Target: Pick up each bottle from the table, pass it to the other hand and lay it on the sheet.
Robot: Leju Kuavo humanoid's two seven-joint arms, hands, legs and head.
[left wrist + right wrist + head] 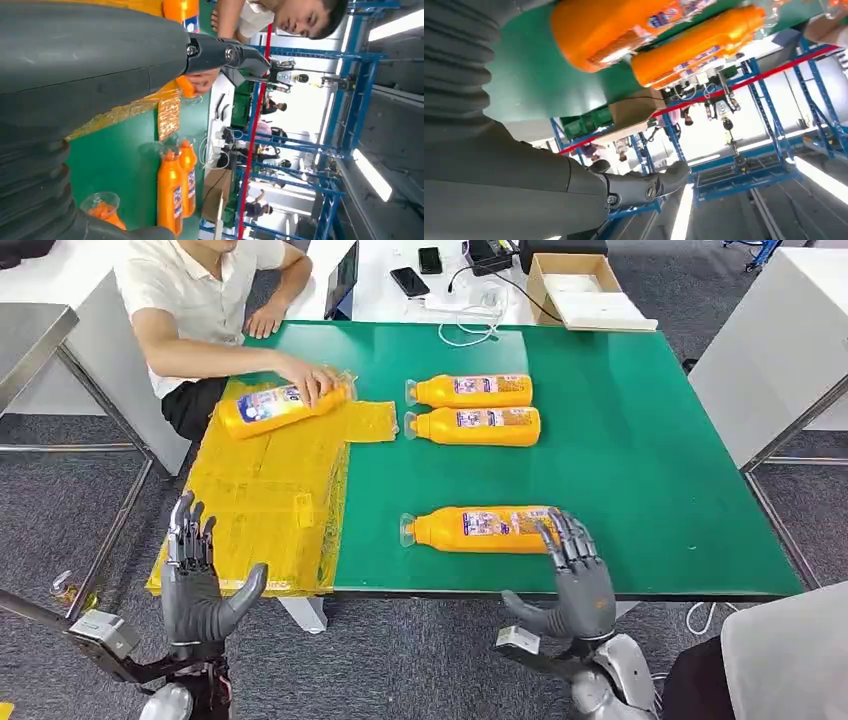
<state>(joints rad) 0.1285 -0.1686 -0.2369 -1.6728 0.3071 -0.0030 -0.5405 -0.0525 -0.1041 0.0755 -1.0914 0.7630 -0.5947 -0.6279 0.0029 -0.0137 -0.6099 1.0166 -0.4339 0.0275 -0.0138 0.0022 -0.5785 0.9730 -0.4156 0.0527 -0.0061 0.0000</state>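
Three orange bottles lie on the green table (640, 460): the nearest bottle (475, 528) by the front edge, and two side by side, the middle bottle (478, 426) and the far bottle (472, 390). A fourth bottle (280, 405) lies on the yellow sheet (265, 500) under a person's hand (310, 380). My right hand (572, 575) is open, its fingertips reaching the nearest bottle's base end. My left hand (197, 585) hangs open in front of the sheet's near edge, holding nothing. In the right wrist view the nearest bottle (609, 30) looms close.
A person (210, 310) sits at the table's far left corner. Behind the mat are a cardboard box (585, 290), phones (410, 280) and cables. A metal table (30, 340) stands at left and a white one (780, 350) at right.
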